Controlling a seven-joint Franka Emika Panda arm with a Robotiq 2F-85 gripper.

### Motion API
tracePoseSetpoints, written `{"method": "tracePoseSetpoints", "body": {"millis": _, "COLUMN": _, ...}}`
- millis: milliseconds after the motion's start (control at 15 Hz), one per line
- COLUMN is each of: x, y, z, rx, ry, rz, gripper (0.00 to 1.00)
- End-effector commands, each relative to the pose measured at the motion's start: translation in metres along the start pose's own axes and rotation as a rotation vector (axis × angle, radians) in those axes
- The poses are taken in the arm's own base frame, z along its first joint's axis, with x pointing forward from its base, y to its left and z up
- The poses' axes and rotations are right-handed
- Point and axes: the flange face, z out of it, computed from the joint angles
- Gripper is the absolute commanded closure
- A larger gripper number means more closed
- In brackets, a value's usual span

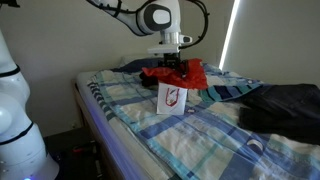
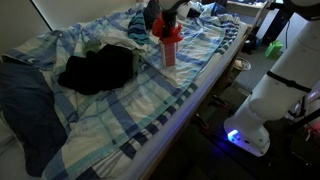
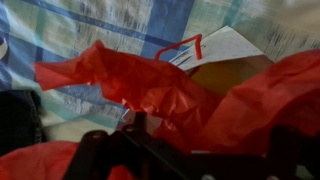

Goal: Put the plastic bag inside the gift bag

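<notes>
A red plastic bag [image 1: 176, 72] is at my gripper [image 1: 175, 65] just above a white gift bag with a red print [image 1: 171, 97], which stands upright on the bed. In the wrist view the red plastic bag [image 3: 160, 90] fills most of the picture and the gift bag's open mouth [image 3: 225, 62] lies beyond it. The gripper [image 3: 190, 135] is open at the red plastic. In an exterior view the gift bag [image 2: 169, 50] stands near the bed's edge with the red plastic bag [image 2: 168, 31] at its top.
The bed has a blue and white plaid sheet [image 1: 200, 130]. Dark clothes lie on it [image 2: 98, 70], [image 1: 285, 105]. A white robot base [image 2: 280, 90] stands beside the bed, and another white body [image 1: 15, 110] is at the frame's side.
</notes>
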Motion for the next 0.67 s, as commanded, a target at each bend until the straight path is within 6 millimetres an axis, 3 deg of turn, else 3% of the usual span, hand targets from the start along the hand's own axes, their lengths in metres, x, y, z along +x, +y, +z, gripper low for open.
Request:
{"method": "tracePoseSetpoints", "body": {"millis": 0, "x": -0.005, "y": -0.002, "z": -0.011, "rx": -0.017, "ry": 0.022, "rz": 0.004, "gripper": 0.0}}
{"method": "tracePoseSetpoints", "body": {"millis": 600, "x": -0.002, "y": -0.01, "z": -0.022, "rx": -0.012, "ry": 0.051, "rz": 0.004, "gripper": 0.0}}
